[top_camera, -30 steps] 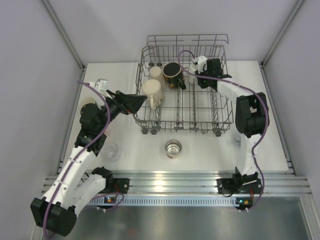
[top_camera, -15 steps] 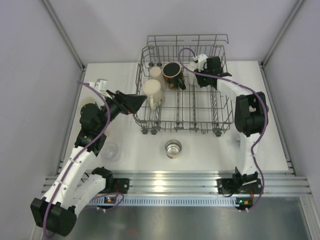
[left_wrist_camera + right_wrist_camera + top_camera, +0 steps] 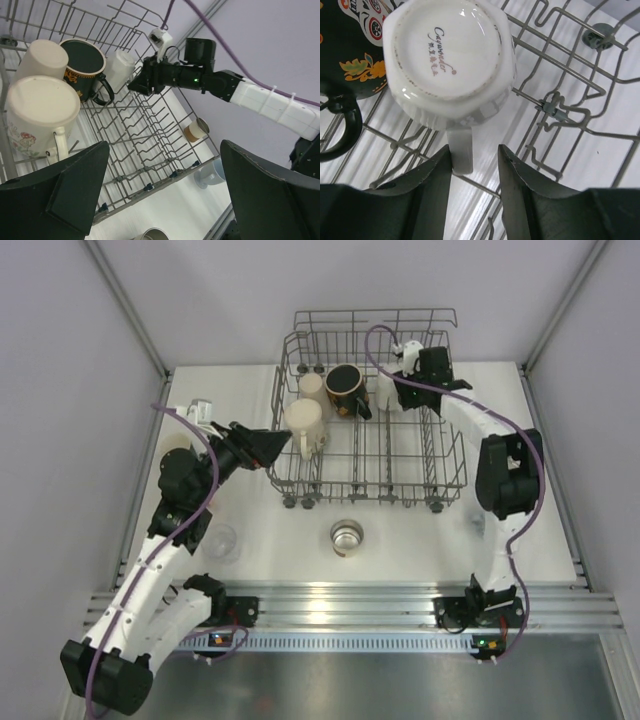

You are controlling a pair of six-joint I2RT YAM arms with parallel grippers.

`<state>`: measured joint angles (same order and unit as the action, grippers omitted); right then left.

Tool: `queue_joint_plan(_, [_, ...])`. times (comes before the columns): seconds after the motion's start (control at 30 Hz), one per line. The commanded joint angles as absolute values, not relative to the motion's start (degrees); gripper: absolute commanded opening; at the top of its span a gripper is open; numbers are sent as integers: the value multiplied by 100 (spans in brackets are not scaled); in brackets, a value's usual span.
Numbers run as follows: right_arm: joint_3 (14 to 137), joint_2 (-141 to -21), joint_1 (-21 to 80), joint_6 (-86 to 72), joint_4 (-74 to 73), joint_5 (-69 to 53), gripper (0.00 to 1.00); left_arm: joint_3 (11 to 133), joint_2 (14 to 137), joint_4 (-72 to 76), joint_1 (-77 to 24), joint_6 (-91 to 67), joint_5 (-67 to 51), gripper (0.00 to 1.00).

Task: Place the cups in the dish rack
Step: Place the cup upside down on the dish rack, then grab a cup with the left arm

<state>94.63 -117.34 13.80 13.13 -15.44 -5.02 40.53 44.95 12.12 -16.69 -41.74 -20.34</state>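
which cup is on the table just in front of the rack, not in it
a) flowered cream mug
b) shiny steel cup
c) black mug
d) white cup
b: the shiny steel cup stands on the table just in front of the dish rack, outside its wires.

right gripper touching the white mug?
Cannot tell. Right wrist view: white mug handle sits between the right gripper's open jaws, gap on one side, no clear gap on the other.
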Motion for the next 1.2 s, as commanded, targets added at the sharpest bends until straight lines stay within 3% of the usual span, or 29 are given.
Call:
queue_joint_plan(0.0, [9554, -10952, 1231, 1055, -1863, -343, 42, 4340, 4517, 731, -1670, -3991, -1610, 98])
queue_joint_plan(0.37, [8405, -9249, 1169, 37, -2057, -667, 42, 5273, 5115, -1536, -1652, -3946, 251, 94])
queue_joint_plan(0.6, [6752, -7763, 1336, -1492, -1249, -1037, 44, 6387, 5597, -2864, -1609, -3376, 1800, 94])
queue_joint_plan(0.87, [4739, -6084, 1433, -2662, 631, -1380, 49, 7206, 6573, -3892, -1354, -2585, 2293, 94])
queue_joint_plan(0.97, [4650, -5907, 1441, -2715, 607, -1319, 53, 7514, 6943, -4148, -1187, -2409, 2566, 93])
queue_joint_plan(1.17, [4360, -5906, 1511, -3014, 1011, -1353, 52, 7796, 7277, -4456, -888, -2030, 3011, 82])
